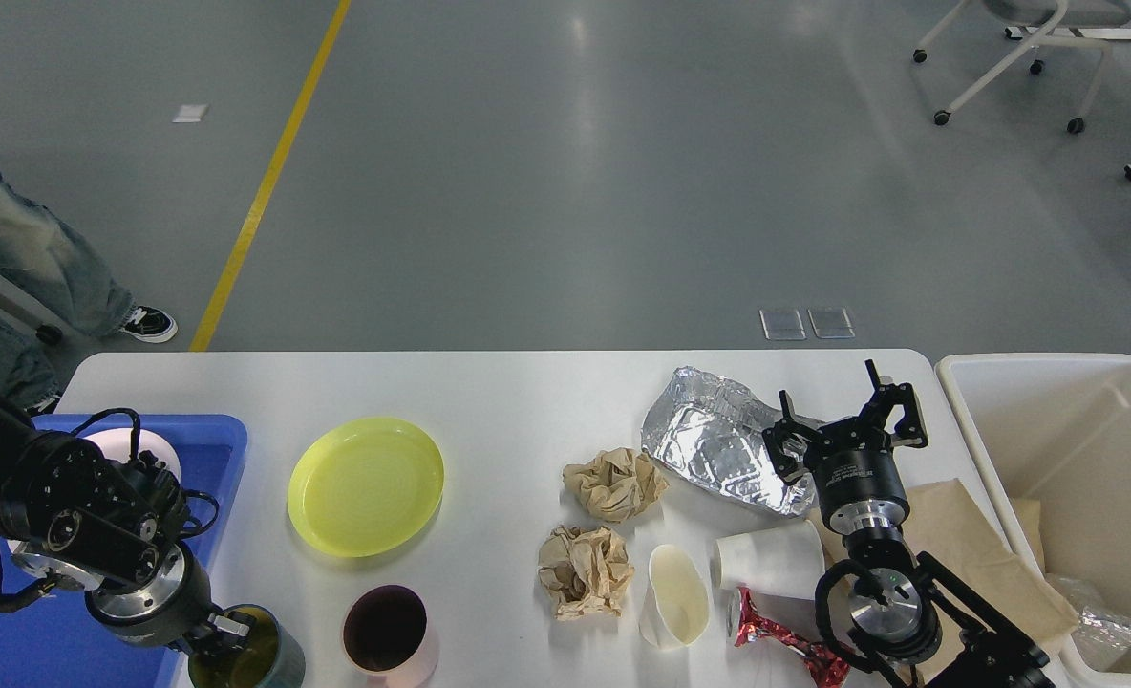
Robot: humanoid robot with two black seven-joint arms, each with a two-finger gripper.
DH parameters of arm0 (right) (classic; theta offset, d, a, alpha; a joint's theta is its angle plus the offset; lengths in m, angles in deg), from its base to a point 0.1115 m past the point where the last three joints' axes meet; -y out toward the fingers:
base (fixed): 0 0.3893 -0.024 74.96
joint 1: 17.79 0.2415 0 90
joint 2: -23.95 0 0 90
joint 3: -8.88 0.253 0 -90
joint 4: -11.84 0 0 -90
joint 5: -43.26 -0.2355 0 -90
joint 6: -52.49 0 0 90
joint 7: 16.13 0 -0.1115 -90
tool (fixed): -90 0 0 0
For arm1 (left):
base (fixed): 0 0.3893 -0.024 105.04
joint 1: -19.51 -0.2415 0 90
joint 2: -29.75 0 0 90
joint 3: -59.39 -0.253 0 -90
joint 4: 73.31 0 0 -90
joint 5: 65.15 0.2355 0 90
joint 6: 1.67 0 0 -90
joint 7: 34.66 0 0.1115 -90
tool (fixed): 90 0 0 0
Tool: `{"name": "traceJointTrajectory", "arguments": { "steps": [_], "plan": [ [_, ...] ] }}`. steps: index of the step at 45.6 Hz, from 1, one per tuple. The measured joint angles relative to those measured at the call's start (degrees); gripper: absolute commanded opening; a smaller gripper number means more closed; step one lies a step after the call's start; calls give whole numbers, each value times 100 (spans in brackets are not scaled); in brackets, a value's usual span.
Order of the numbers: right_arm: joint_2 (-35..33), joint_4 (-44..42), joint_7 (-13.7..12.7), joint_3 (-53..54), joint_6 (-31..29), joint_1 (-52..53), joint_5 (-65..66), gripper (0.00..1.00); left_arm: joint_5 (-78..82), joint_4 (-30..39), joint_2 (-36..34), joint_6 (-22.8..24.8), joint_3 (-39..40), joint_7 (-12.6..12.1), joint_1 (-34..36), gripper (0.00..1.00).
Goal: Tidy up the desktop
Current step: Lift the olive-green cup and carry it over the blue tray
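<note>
The white desktop (pixel 527 401) stands on a grey floor, with a blue tray (pixel 212 440) on its left end and a beige bin (pixel 967 382) beside its right. The left gripper (pixel 226 635) is clamped on the rim of a green cup (pixel 260 659). The right gripper (pixel 847 420) hovers with jaws apart by the crumpled foil (pixel 714 449).

The white counter (pixel 518 392) carries a yellow plate (pixel 366 485) left of centre, with a pink cup (pixel 389 634) and a green cup (pixel 250 655) at the near edge. To the right lie two crumpled paper balls (pixel 615 483) (pixel 585 570), a foil tray (pixel 718 451), two tipped white cups (pixel 675 597) (pixel 768 559), a red wrapper (pixel 780 640) and brown paper (pixel 967 545).
</note>
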Motion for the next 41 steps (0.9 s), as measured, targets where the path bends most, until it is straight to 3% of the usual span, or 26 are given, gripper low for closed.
{"name": "traceJointTrajectory", "arguments": {
  "steps": [9, 17, 27, 41],
  "plan": [
    [0, 0, 0, 0, 0, 0, 0, 100, -15, 14, -44, 127, -28, -3, 131, 0],
    [0, -4, 0, 0, 0, 0, 0, 100, -21, 129, -252, 722, -187, 70, 799, 0],
    [0, -10, 0, 0, 0, 0, 0, 100, -401, 246, -321, 1993, -519, 72, 2033, 0],
    [0, -10, 0, 0, 0, 0, 0, 100, -1116, 626, -305, 3894, -1138, 85, 4676, 0]
  ]
}}
